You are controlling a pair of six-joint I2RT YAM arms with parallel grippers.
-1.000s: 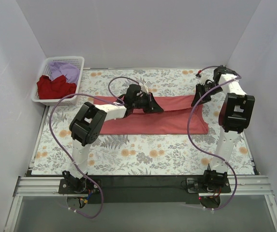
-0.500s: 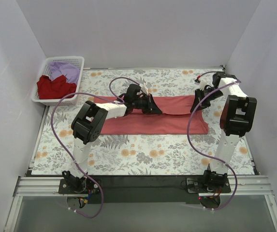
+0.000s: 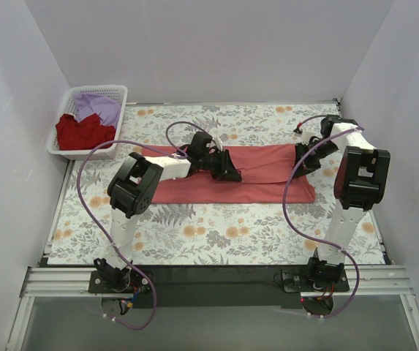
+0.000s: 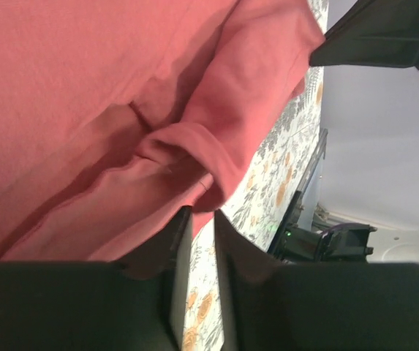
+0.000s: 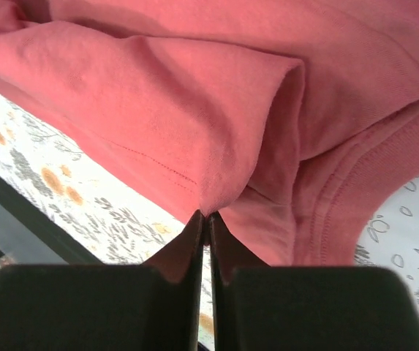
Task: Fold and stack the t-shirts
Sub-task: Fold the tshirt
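Coral-red t-shirt (image 3: 253,190): right jaws clamp its fold, left jaws stand slightly apart around its hem

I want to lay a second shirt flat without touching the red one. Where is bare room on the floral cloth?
The widest free patch is the near strip of floral cloth, between the coral-red t-shirt and the black base plate. A narrower strip lies between that shirt and the back wall. The middle is crowded: left gripper and right gripper are at the shirt.

Plain white walls (image 3: 194,51) enclose a table (image 3: 224,276) spread with a grey-and-orange floral cloth (image 3: 216,234).
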